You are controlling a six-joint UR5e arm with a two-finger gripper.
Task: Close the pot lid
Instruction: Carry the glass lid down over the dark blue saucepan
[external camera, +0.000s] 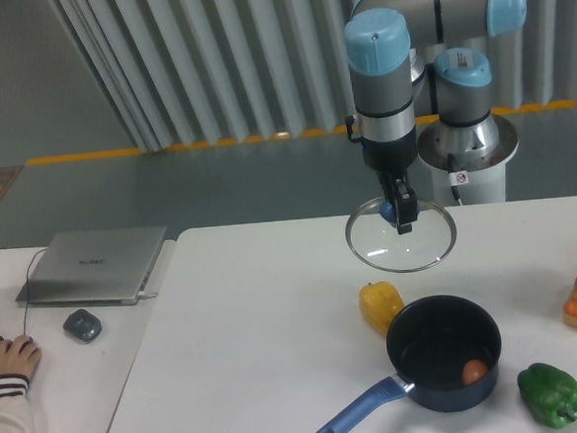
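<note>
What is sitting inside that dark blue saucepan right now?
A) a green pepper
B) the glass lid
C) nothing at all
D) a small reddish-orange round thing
D. A small reddish-orange round thing lies against the inner wall of the pot, while the pot lid hangs in the gripper above the table and the green pepper sits outside the pot.
</note>
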